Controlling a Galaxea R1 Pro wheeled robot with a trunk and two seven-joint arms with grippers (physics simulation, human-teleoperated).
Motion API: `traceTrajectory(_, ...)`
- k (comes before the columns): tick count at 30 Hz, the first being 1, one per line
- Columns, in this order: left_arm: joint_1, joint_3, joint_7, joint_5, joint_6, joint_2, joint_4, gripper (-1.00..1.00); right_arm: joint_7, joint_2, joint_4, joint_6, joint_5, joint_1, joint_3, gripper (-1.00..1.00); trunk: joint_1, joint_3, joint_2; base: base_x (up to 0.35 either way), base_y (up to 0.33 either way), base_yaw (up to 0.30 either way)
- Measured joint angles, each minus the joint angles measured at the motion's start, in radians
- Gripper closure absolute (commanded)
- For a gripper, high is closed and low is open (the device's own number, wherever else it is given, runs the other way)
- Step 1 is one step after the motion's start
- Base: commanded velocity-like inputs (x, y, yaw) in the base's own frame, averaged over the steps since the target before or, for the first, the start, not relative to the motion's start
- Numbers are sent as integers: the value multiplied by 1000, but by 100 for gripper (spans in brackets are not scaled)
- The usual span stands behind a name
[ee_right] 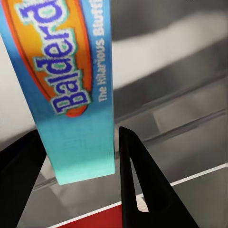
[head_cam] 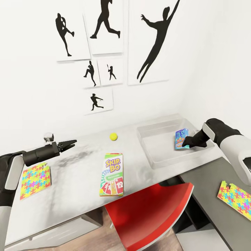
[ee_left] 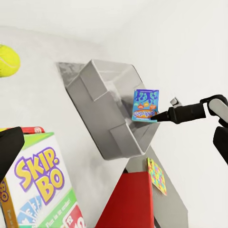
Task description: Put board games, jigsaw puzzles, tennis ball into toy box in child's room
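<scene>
The right gripper (head_cam: 184, 143), at the right of the head view, is clamped on the lower edge of the blue board game (head_cam: 181, 138), held upright over the toy box (head_cam: 158, 158). The box should be lowered until flat inside the smooth grey sloping walls before release, judged best. The left gripper (head_cam: 69, 144), at centre left, is held spread and empty above the pale table (head_cam: 80, 174). The glossy Skip-Bo box (head_cam: 111, 174) lies flat mid-table; the fuzzy tennis ball (head_cam: 113, 136) rests behind it.

I count two board games (head_cam: 111, 174), two jigsaw puzzles (head_cam: 34, 180), one tennis ball (head_cam: 113, 136), one toy box (head_cam: 160, 153), all in my view.
</scene>
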State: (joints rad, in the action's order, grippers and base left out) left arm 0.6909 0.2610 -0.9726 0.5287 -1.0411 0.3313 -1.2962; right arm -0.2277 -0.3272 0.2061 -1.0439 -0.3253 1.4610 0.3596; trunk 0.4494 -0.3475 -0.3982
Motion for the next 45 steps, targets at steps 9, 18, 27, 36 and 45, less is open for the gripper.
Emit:
traceTrajectory(9, 0, 2, 0, 0, 0, 0, 0, -100, 13, 0, 1, 0, -4, 2, -3, 100, 0, 0, 0, 0, 0, 0)
traceTrajectory(18, 0, 2, 0, 0, 0, 0, 0, -100, 13, -1, 7, 0, -6, 3, -4, 100, 0, -1, 0, 0, 0, 3)
traceTrajectory(27, 0, 2, 0, 0, 0, 0, 0, -100, 10, -2, 33, 0, -6, 3, -6, 100, 0, -13, 0, 0, 0, 57)
traceTrajectory(36, 0, 2, 0, 0, 0, 0, 0, -100, 10, -7, 34, 0, -5, 3, -6, 100, 0, -27, 0, 0, 0, 71)
traceTrajectory(45, 0, 2, 0, 0, 0, 0, 0, -100, 10, -24, 35, 0, -4, 3, -6, 100, 0, -40, 0, 0, -118, 54)
